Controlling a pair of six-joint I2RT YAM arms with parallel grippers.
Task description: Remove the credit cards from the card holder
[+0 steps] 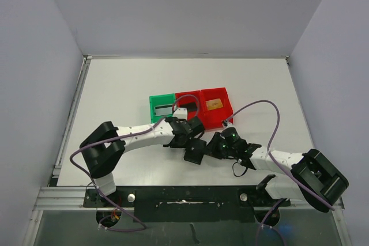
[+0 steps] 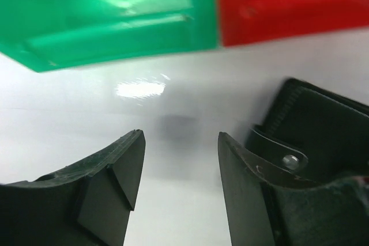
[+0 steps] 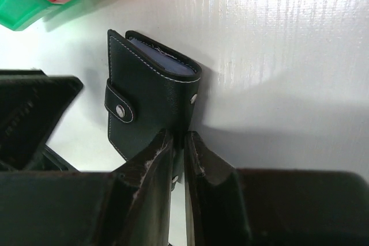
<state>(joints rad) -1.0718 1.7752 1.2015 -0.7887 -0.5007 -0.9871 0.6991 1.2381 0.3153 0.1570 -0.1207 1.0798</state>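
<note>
The card holder (image 3: 151, 93), a black folding wallet with white stitching and a snapped tab, lies flat on the white table. Blue-grey pockets show at its top. My right gripper (image 3: 177, 137) is shut on its lower edge. My left gripper (image 2: 180, 137) is open and empty, just left of the card holder (image 2: 323, 122), near its tab. In the top view the two grippers (image 1: 195, 151) (image 1: 215, 146) meet in front of the bins. A tan-gold card (image 1: 214, 105) lies in the right red bin and a greyish card (image 1: 164, 108) in the green bin. The black card lies in the left red bin.
A green bin (image 1: 162, 109) and two red bins (image 1: 218, 108) stand in a row just beyond the grippers; the green bin (image 2: 109, 15) and a red bin (image 2: 294, 4) are close ahead of the left gripper. A purple cable loops over the table at right (image 1: 271, 108).
</note>
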